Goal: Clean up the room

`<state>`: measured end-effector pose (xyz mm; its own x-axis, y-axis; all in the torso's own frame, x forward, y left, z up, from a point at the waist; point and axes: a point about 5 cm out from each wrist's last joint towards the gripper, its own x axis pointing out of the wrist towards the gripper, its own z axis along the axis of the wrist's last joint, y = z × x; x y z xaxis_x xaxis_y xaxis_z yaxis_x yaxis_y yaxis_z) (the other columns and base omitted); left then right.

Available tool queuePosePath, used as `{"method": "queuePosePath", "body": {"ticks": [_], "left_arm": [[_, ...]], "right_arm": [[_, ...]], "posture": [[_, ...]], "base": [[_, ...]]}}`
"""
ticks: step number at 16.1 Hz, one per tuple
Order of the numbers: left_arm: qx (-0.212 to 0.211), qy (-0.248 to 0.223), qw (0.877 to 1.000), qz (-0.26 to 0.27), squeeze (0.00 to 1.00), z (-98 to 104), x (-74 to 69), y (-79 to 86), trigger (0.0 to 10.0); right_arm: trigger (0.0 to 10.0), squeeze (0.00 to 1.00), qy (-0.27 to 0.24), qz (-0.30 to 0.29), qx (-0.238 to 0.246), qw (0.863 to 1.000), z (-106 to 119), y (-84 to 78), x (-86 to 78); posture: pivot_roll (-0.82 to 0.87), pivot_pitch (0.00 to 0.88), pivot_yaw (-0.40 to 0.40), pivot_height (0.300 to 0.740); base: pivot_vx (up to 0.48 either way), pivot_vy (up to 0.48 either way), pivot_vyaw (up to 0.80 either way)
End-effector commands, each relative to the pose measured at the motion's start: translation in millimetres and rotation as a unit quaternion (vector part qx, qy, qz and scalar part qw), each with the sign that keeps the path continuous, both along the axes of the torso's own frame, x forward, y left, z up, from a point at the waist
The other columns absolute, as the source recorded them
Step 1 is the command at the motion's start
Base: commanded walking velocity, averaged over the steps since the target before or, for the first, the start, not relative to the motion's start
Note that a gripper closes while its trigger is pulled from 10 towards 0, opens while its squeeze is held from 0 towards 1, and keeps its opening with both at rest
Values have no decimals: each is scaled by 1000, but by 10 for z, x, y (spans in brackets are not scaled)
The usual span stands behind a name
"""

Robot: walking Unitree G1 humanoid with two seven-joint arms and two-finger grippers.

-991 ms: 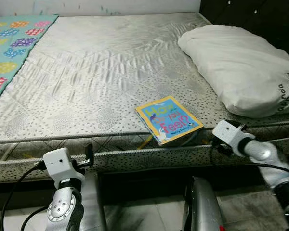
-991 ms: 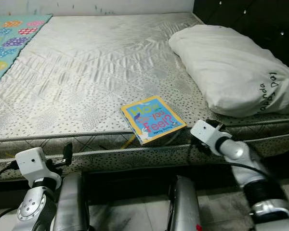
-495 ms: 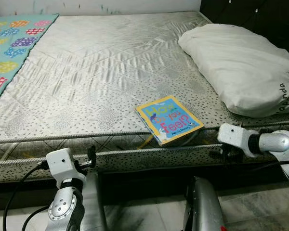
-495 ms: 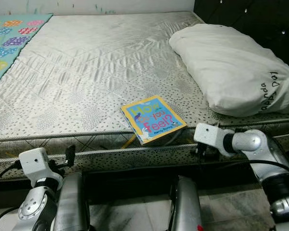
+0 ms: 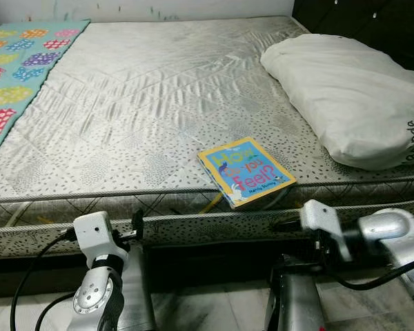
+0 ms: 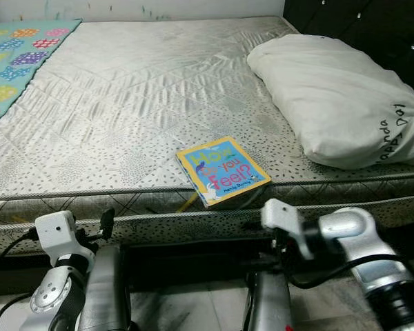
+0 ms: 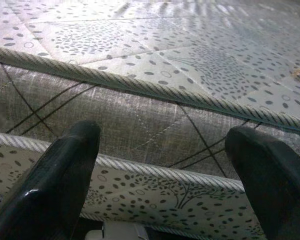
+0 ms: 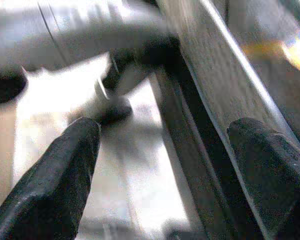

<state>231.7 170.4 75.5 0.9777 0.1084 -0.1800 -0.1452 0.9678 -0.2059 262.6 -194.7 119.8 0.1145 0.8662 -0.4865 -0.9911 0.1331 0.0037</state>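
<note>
A children's book (image 5: pixel 246 171) with a blue and yellow cover lies flat on the bare mattress (image 5: pixel 159 103), close to its front edge. My left gripper (image 7: pixel 165 165) is open and faces the mattress's patterned side, low and left of the book, with nothing between its fingers (image 7: pixel 55 175). My right gripper (image 8: pixel 165 170) is open too, held below the mattress edge just right of the book. Its blurred view looks along the bed's side and the pale floor. The right wrist (image 5: pixel 321 221) points leftward.
A big white pillow (image 5: pixel 345 96) lies at the right of the bed, against a dark headboard (image 5: pixel 372 21). A colourful dotted blanket (image 5: pixel 21 69) covers the far left. Pale floor tiles (image 5: pixel 207 310) run between me and the bed base.
My right arm has drawn back from the mattress edge and swung its gripper leftward, below the bed's rim. The left arm has barely moved. The book lies where it was.
</note>
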Motion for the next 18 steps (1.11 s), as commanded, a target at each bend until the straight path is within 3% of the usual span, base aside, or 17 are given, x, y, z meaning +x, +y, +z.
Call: {"method": "queuePosePath", "body": {"ticks": [1, 3, 5, 12, 16, 18], "left_arm": [[-7, 6, 1000, -15, 0, -13, 29, -48, 10000], [-12, 1, 1000, -16, 0, 2, 43, -53, 10000], [-1, -6, 1000, -11, 0, 21, 47, -37, 10000], [1, -4, 1000, -10, 0, 14, 46, -22, 10000], [1, -1, 1000, -13, 0, 6, 50, -32, 10000], [1, 1, 1000, -14, 0, 1, 48, -31, 10000]], "right_arm": [[10000, 0, -1, 3, 45, 999, -39, 232, -37], [10000, 0, -45, -63, 80, 994, -127, 445, 34], [10000, 0, -28, -64, 101, 992, -208, 600, -58], [10000, 0, -98, -159, 122, 975, -155, 692, 149], [10000, 0, -106, -160, 142, 971, -134, 854, 122], [10000, 0, -115, -164, 128, 971, -175, 827, 117]], "posture": [[4, 0, 7, 417], [6, 0, 6, 417], [15, 0, 4, 417], [12, 0, 7, 417], [12, 0, 8, 417], [12, 0, 8, 417]], "base": [[0, 0, 0], [0, 0, 0], [0, 0, 0], [0, 0, 0], [0, 0, 0], [0, 0, 0]]}}
